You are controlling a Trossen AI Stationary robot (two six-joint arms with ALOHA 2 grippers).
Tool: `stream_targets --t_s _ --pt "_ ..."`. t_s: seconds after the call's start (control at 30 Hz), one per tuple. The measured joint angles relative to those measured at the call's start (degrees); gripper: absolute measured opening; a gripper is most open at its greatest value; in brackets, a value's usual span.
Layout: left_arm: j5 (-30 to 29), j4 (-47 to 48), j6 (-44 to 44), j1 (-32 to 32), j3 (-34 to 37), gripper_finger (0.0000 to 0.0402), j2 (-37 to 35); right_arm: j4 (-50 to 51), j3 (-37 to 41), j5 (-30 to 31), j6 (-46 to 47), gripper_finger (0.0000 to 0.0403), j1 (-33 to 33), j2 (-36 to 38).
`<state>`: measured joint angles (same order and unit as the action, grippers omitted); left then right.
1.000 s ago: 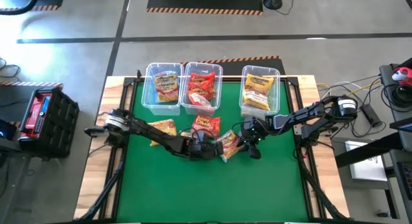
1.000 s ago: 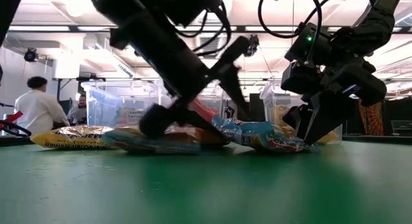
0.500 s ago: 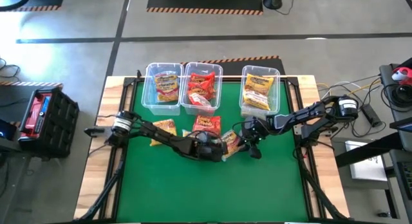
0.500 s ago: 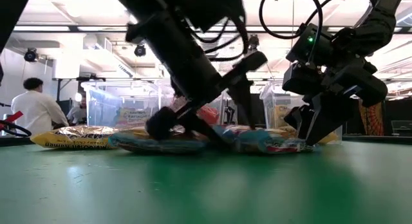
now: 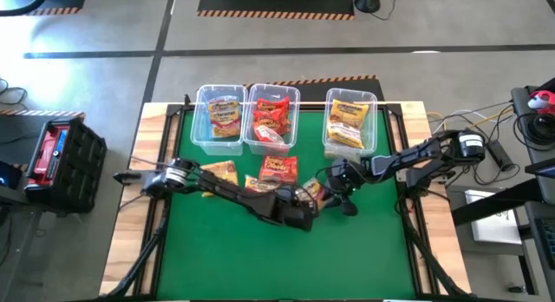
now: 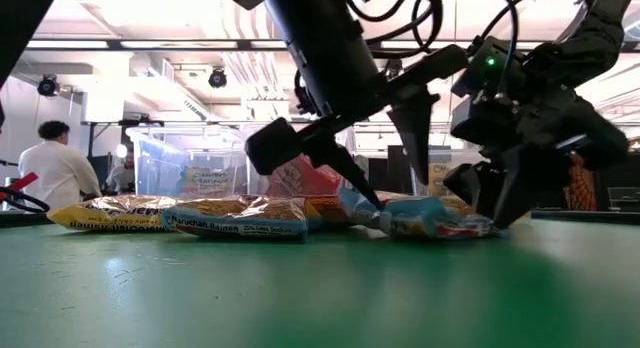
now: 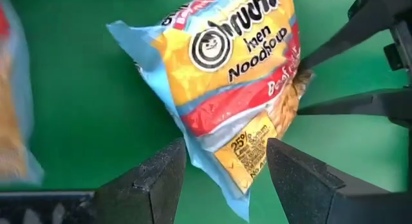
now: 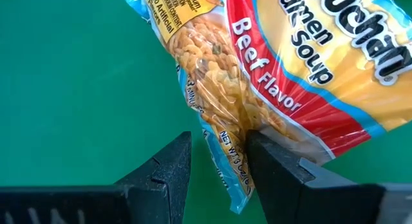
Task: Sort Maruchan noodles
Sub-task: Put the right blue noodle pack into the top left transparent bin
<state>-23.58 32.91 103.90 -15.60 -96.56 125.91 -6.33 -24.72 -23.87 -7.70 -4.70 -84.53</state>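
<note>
Left gripper [image 5: 305, 217] has moved further toward the table's middle than a second ago, and the packet [image 5: 312, 194] it reaches now lies more turned. Its fingers [image 7: 161, 179] stand apart around one corner of this beef noodle packet [image 7: 235, 89], not pressed on it. Right gripper [image 8: 219, 163] is clamped on the packet's opposite edge [image 8: 235, 130]. Only the wrist views show the printed label; the low view shows the packet [image 6: 425, 216] resting on the green table [image 6: 320, 288]. Both arms reach low from opposite sides. Other packets lie in three bins [image 5: 271, 120].
</note>
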Motion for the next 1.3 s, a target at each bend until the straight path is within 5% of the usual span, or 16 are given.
stream_targets --t_s 0.73,1.3 --pt "-4.56 0.78 17.61 -4.44 -5.86 0.0200 7.70 -0.42 0.78 -1.57 -6.73 0.0141 7.83 -0.02" --pt "-13.67 -7.39 8.09 -5.01 -5.45 0.0198 9.21 -0.46 1.03 -1.87 -7.32 0.0141 7.86 0.00"
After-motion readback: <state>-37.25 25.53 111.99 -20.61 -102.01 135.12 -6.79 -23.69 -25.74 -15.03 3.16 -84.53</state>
